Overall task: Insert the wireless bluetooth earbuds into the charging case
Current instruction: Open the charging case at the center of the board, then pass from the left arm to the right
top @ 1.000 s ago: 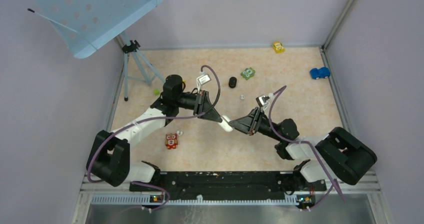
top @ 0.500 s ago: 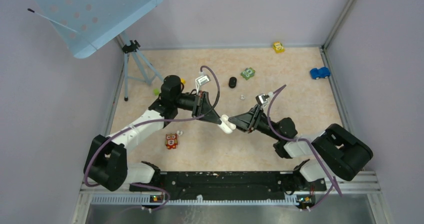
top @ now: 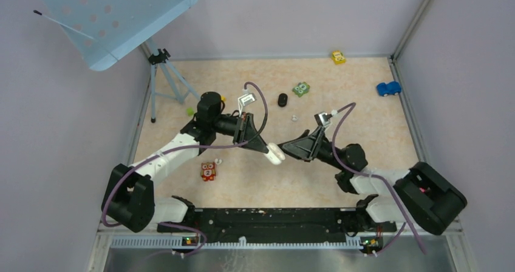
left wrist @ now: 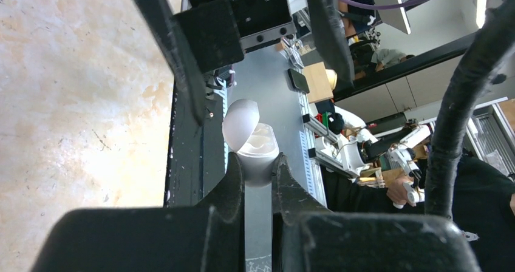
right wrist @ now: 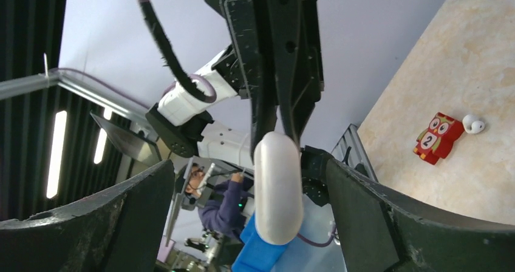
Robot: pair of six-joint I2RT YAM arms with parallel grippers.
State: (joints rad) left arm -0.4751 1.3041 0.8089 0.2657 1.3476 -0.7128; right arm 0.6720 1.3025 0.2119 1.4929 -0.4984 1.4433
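Right gripper [top: 290, 149] let go, jaws now wide. Left gripper [left wrist: 258, 172] pinches the open charging case [left wrist: 255, 144] aloft at centre, likely steadying it for loading. White earbud [top: 218, 161] lies near-left beside owl toy [top: 208, 171].

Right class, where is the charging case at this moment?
In the top view, mid-table: the charging case is pinched in the left gripper, with the open right gripper just beside it.

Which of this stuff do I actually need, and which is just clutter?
Job: charging case in the left gripper; white earbud by the owl toy; second white earbud mid-table.
Clutter: owl toy, green toy, yellow car, blue car, green ball.
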